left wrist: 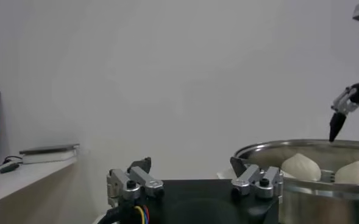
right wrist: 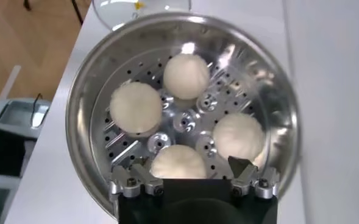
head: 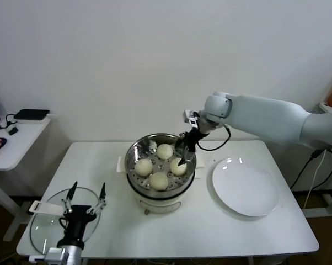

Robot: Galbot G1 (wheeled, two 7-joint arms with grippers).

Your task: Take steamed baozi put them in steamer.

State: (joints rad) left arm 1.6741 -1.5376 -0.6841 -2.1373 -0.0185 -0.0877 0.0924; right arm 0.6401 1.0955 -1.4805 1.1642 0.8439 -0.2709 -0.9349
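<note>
Right gripper (head: 183, 150): fingers spread, nothing between them, poised over the right rim of the steamer (head: 134, 155), just above the nearest bun.
Left gripper (head: 86, 194): parked near the table's front-left corner, fingers spread and empty, above the glass lid (head: 47, 218).
Steamed baozi (head: 165, 151): four counted on the perforated tray inside the steamer, as the right wrist view confirmed; none touched the gripper.
White plate (head: 244, 186): right of the steamer, bare.
Table (head: 210, 226): no bun lay on it.
Progress, as judged: loading appeared complete, with all four buns in the pot; only withdrawing the arm seemed left. The lid lay off the pot.
Obscured: the right gripper partly covered the right-hand bun in the head view; the steamer's base and handles were cut off in both wrist views.
</note>
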